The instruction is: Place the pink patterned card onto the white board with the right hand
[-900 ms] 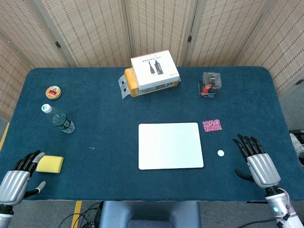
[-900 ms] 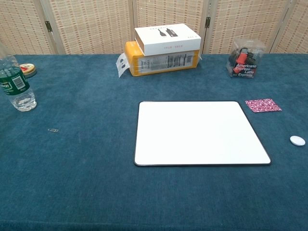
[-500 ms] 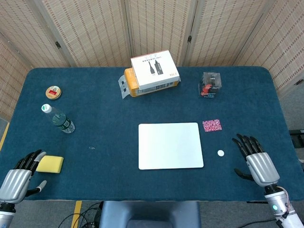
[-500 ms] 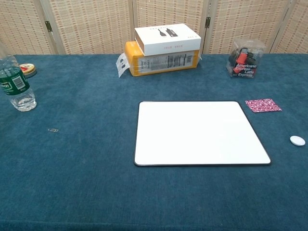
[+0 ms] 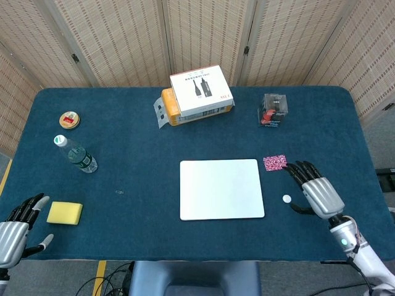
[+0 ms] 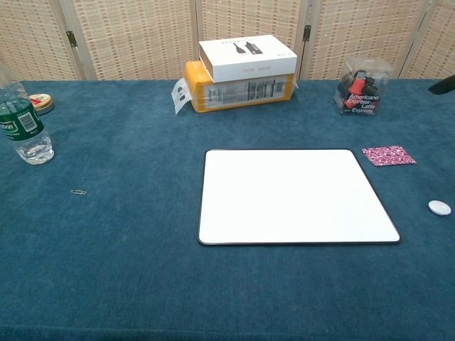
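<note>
Left hand (image 5: 13, 231) idle at near table edge, fingers apart, holding nothing. White board (image 5: 221, 189) centre, bare. Pink patterned card (image 5: 275, 162) flat on cloth just right of board's far corner. Right hand (image 5: 316, 190) near card, fingers spread, empty. Advice: pinch card's edge, lift flat, clear white button (image 5: 287, 198). Clear box (image 6: 363, 87) far right: red and black items inside.

Bright, even light from overhead; shadows under things are faint and short. Both views are sharp, with mild glare on the white board (image 6: 295, 195).
</note>
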